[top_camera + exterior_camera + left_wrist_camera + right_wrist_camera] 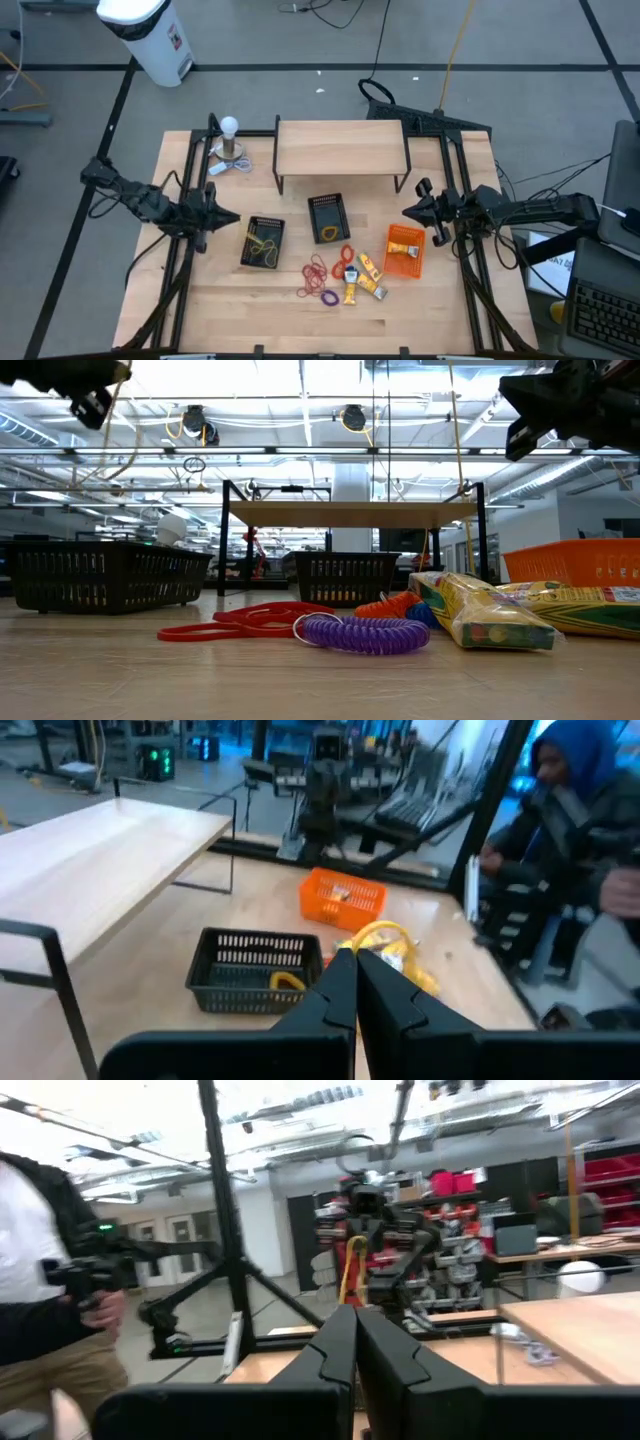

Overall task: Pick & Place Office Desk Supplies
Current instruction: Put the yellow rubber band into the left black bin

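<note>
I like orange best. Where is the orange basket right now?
In the high view the orange basket sits on the table's right side, just right of the yellow packets and below the right gripper.

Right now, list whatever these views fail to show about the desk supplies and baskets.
- Orange basket: contents too small in the high view; the low view shows only its wall.
- Middle black basket: contents behind its mesh wall in the left wrist view.
- Yellow packets: print too small to read.
- Rubber bands: count unclear, overlapping.
</note>
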{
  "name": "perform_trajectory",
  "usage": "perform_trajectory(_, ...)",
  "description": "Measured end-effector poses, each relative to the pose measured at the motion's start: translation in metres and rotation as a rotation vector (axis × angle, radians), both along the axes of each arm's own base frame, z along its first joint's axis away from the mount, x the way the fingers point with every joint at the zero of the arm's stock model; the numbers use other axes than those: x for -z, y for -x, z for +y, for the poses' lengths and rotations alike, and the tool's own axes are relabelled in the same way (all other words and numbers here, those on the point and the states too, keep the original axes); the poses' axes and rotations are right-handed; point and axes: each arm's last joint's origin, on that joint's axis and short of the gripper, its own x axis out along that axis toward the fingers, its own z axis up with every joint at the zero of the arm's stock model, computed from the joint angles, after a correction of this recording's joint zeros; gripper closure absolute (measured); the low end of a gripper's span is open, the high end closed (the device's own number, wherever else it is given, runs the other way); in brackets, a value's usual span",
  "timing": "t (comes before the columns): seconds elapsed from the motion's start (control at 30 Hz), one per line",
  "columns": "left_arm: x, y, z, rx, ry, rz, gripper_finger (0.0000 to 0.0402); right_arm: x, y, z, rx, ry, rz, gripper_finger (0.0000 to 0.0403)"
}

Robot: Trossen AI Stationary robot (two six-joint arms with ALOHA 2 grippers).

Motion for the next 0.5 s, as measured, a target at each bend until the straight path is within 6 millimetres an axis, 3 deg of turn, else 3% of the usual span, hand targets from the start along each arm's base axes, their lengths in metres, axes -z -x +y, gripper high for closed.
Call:
perform_trajectory(0.23, -0.006, -0.046, -0.022, -0.015, -0.07, 0.259, 0.0402, 0.0, 0.0, -0.001, 0.024, -0.005, -0.004, 0.0403)
perform_trajectory(0.5, 0.027, -0.076, -0.032, 0.022, -0.069, 0.597, 0.0402, 0.0, 0.0, -0.001, 0.021, -0.007, -0.002, 0.0403)
